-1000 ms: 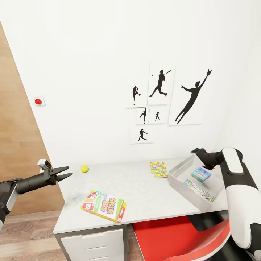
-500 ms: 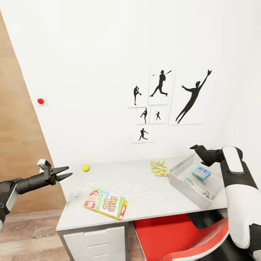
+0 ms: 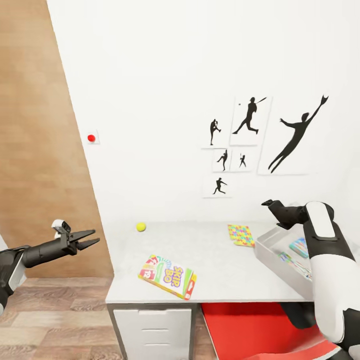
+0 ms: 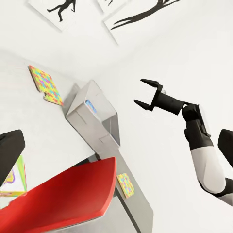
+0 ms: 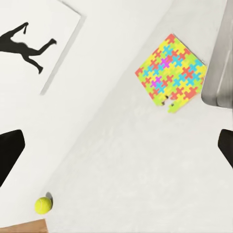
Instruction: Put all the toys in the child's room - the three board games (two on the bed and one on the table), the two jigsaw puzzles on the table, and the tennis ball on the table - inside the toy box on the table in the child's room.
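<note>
On the pale table (image 3: 215,262) lie a yellow tennis ball (image 3: 141,227) near the wall, a yellow-green-red board game (image 3: 168,275) at the front edge, and a jigsaw puzzle (image 3: 241,235) beside the grey toy box (image 3: 276,266). Inside the box are a pale blue game box (image 3: 300,247) and a flat printed one (image 3: 296,265). My right gripper (image 3: 270,204) hovers open above the box's far corner. My left gripper (image 3: 90,239) is open and empty, left of the table over the floor. The right wrist view has the puzzle (image 5: 171,73) and ball (image 5: 43,205). A second puzzle (image 4: 125,184) lies on the lower section.
A red chair (image 3: 250,330) is tucked under the table beside white drawers (image 3: 152,332). Silhouette posters (image 3: 250,140) hang on the white wall behind. A wood-panelled wall (image 3: 40,150) stands at the left, over wooden floor (image 3: 55,320).
The whole picture has shifted to the right, so the camera has turned left. The right gripper has risen slightly above the toy box. The things on the table lie as before.
</note>
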Robot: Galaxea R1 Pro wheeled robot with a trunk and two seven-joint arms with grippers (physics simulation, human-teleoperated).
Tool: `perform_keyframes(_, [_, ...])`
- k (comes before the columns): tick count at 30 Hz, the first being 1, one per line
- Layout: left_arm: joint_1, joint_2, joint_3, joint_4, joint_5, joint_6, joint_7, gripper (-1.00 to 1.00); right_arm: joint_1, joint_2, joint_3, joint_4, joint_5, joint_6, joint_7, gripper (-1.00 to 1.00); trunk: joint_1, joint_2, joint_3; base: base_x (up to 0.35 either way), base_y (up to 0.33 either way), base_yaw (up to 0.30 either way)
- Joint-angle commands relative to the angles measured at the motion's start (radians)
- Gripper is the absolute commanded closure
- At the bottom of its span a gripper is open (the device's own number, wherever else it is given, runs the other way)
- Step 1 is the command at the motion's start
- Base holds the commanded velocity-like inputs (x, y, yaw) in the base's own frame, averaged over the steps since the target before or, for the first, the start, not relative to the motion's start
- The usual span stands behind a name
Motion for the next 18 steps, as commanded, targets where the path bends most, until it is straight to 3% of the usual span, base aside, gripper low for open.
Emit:
perform_keyframes(1, [-0.001, 0.0, 0.0, 0.001, -0.001, 0.011, -0.004, -1.0, 0.0, 0.0, -0.001, -0.001, -0.011, 0.002, -0.01, -1.0, 0.0, -0.001, -0.001, -0.014, 0.041, 0.282])
perform_keyframes(8, [-0.001, 0.0, -0.001, 0.001, -0.001, 0.011, -0.004, -1.0, 0.0, 0.0, 0.016, -0.001, -0.011, -0.001, -0.011, -1.0, 0.0, -0.001, -0.001, -0.011, 0.024, 0.287])
perform_keyframes(14, [-0.001, 0.0, -0.001, 0.001, -0.001, 0.011, -0.004, -1.0, 0.0, 0.0, 0.023, 0.001, -0.01, -0.003, -0.017, -1.0, 0.0, -0.001, -0.001, -0.061, 0.172, 0.286])
perform_keyframes(18, [-0.001, 0.0, -0.001, 0.001, -0.001, 0.011, -0.004, -1.0, 0.0, 0.0, 0.025, 0.003, -0.009, 0.0, -0.017, -1.0, 0.0, -0.001, -0.001, -0.026, 0.088, 0.128])
